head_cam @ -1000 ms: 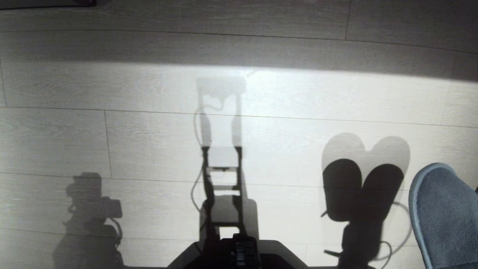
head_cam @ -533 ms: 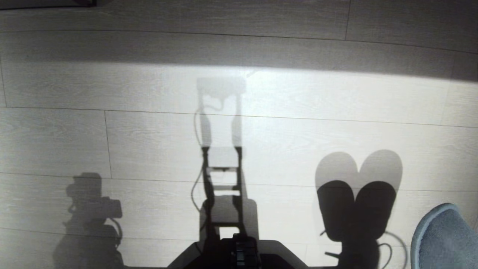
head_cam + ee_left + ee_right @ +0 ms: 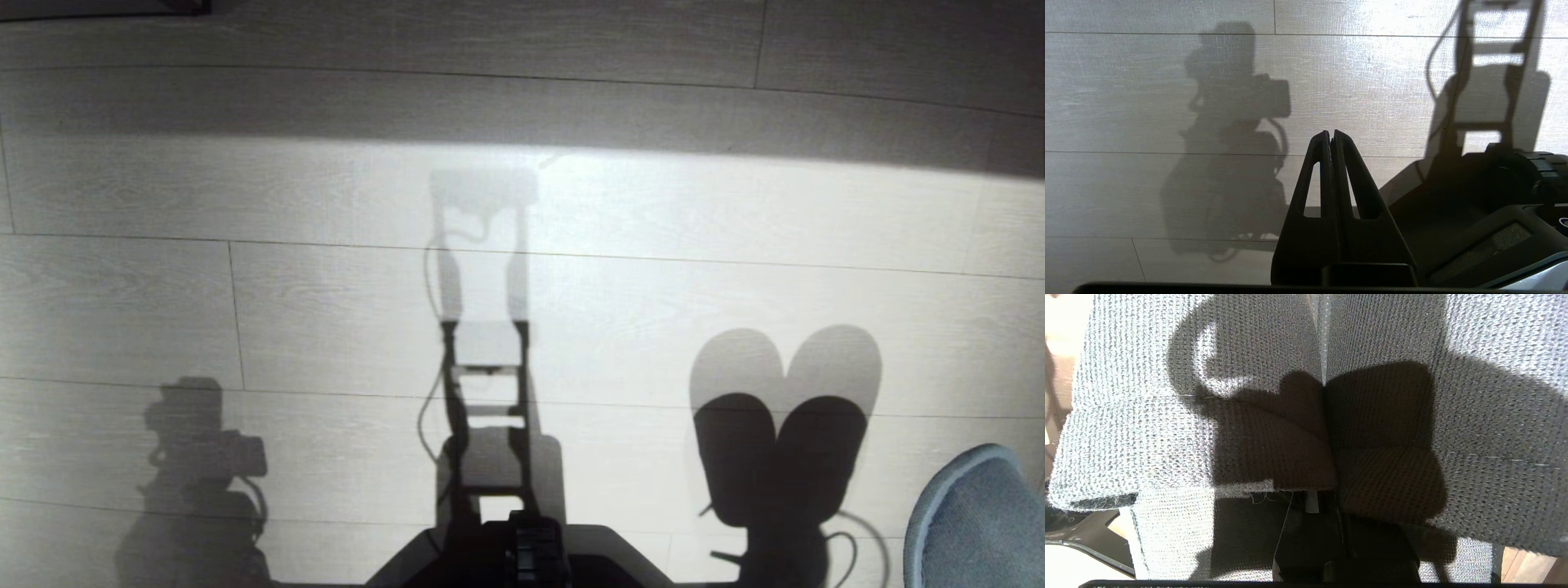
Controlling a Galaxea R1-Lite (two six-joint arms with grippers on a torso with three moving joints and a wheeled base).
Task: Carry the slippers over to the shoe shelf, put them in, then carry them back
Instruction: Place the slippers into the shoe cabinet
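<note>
One slate-blue slipper's rounded toe (image 3: 971,523) pokes into the head view at the bottom right corner, held above the pale floor. In the right wrist view both slippers (image 3: 1147,416) fill the picture side by side, their inner edges pressed together. My right gripper (image 3: 1331,526) is shut on those edges, its fingertips buried under the fabric. The pair's heart-shaped shadow (image 3: 784,425) lies on the floor. My left gripper (image 3: 1331,136) hangs shut and holds nothing, over bare floor at the robot's left side. The shoe shelf is out of view.
Pale wood-grain floor planks (image 3: 326,310) stretch ahead, sunlit in the middle and shaded along the far edge. My dark base (image 3: 522,555) sits at the bottom centre, its edge (image 3: 1494,196) also showing beside the left gripper. Shadows of my torso and arms fall forward.
The slipper toe has sunk toward the bottom right corner of the head view, and its shadow slid nearer to me. Over the last half second it barely moved. The left arm stayed still.
</note>
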